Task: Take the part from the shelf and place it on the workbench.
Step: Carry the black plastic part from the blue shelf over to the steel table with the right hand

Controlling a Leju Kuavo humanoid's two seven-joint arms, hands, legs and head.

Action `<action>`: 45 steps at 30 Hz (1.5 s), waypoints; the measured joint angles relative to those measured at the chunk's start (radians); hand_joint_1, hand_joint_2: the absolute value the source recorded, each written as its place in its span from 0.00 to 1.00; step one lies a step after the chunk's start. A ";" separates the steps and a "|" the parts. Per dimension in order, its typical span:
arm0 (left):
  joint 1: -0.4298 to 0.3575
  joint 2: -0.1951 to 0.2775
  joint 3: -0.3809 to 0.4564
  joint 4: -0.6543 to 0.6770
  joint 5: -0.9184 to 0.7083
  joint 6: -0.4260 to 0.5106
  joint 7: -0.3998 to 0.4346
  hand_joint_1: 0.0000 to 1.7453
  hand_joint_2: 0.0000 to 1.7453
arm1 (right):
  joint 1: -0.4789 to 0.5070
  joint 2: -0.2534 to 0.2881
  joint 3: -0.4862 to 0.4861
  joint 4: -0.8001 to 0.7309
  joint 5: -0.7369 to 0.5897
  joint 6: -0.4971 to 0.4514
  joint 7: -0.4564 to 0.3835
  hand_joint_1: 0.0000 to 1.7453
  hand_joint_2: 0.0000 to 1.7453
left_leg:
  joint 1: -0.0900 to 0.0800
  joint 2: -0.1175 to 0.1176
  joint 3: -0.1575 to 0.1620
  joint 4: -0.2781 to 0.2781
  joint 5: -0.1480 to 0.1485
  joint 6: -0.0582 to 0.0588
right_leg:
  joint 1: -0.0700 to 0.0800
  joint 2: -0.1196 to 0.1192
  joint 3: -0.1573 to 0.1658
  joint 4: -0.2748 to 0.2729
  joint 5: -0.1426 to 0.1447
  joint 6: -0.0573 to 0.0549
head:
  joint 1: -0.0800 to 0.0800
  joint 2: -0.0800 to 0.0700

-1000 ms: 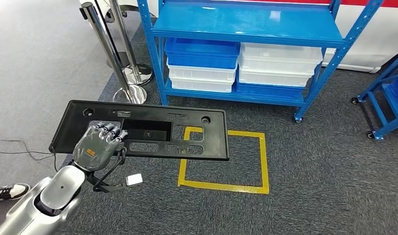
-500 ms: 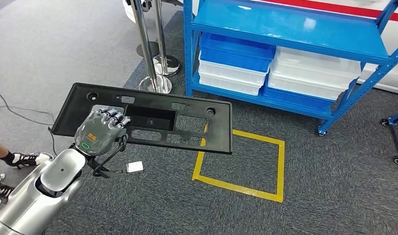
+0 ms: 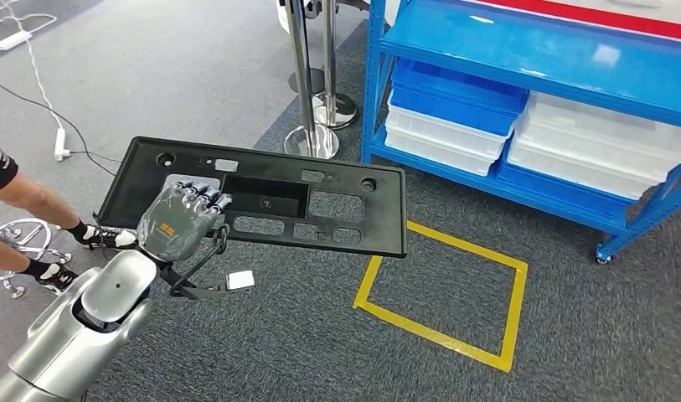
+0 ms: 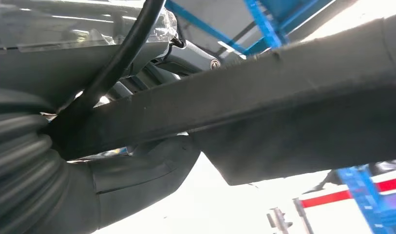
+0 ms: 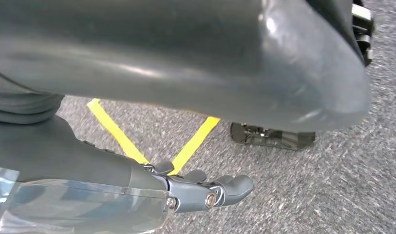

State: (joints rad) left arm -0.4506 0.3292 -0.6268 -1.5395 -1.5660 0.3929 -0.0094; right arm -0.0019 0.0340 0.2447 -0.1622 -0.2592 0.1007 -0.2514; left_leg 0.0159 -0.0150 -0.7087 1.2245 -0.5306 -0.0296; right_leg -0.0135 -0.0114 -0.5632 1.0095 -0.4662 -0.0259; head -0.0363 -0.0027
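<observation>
While the left hand [image 3: 179,228] grips the near long edge of the black part [image 3: 261,196] towards its left end, its fingers [image 3: 198,197] curl over the top face beside a large rectangular cut-out. From the left wrist camera, the grey thumb [image 4: 137,180] presses against the underside of the part's dark rim [image 4: 283,92]. So held, the part lies roughly flat in the air above the dark carpet [image 3: 303,343], a long plate with round holes near its corners and several slots along its length, its far right corner hanging over one corner of a yellow tape square [image 3: 441,293] marked on the floor. A small white tag [image 3: 239,280] dangles on a cable under the left wrist. Seen from its own wrist camera, the right hand [image 5: 205,190] hangs over the carpet with fingers loosely bent and nothing in them. Beyond the part stands a blue shelf [image 3: 521,59] stacked with blue and white bins [image 3: 454,126], two chrome posts [image 3: 307,75] just beside it. A person's legs [image 3: 35,209] enter at the left edge.
</observation>
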 joint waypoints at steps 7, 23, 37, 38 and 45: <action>-0.011 -0.002 0.000 0.005 -0.004 -0.008 0.031 1.00 1.00 | -0.001 0.001 0.000 0.000 -0.005 -0.002 0.000 0.00 0.00 | -0.004 0.072 0.118 -0.179 0.079 0.007 | 0.007 -0.083 -0.006 0.019 -0.010 0.015 | 0.000 0.000; -0.017 0.001 -0.004 0.004 -0.005 -0.014 0.050 1.00 1.00 | 0.000 0.001 0.001 0.002 -0.010 -0.012 -0.001 0.00 0.00 | -0.004 -0.094 0.089 -0.196 0.114 0.038 | -0.010 0.105 -0.010 0.034 -0.019 0.037 | 0.000 0.000; 0.045 0.090 -0.011 -0.050 -0.004 0.028 0.100 1.00 1.00 | 0.001 0.039 0.003 0.003 -0.002 -0.060 0.005 0.00 0.00 | -0.011 0.064 0.095 -0.156 0.088 0.016 | 0.008 -0.071 0.005 0.017 -0.021 0.005 | 0.000 0.000; 0.045 0.097 -0.011 -0.055 -0.004 0.029 0.096 1.00 1.00 | 0.000 0.042 0.003 0.003 -0.001 -0.064 0.007 0.00 0.00 | -0.016 0.076 0.111 -0.189 0.095 0.023 | 0.011 -0.083 0.006 0.017 -0.023 0.008 | 0.000 0.000; 0.028 0.103 -0.009 -0.066 -0.005 0.014 0.069 1.00 1.00 | -0.010 0.047 0.004 0.003 -0.001 -0.063 0.015 0.00 0.00 | -0.010 0.013 0.108 -0.217 0.115 0.057 | 0.007 -0.012 -0.057 0.165 -0.119 0.036 | 0.000 0.000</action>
State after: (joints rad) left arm -0.4226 0.4318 -0.6359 -1.6058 -1.5705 0.4070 0.0600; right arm -0.0123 0.0809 0.2482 -0.1595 -0.2604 0.0376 -0.2368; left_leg 0.0057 -0.0024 -0.6010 1.0078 -0.4154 0.0270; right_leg -0.0066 -0.0237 -0.6206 1.1740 -0.5853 0.0104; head -0.0362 -0.0027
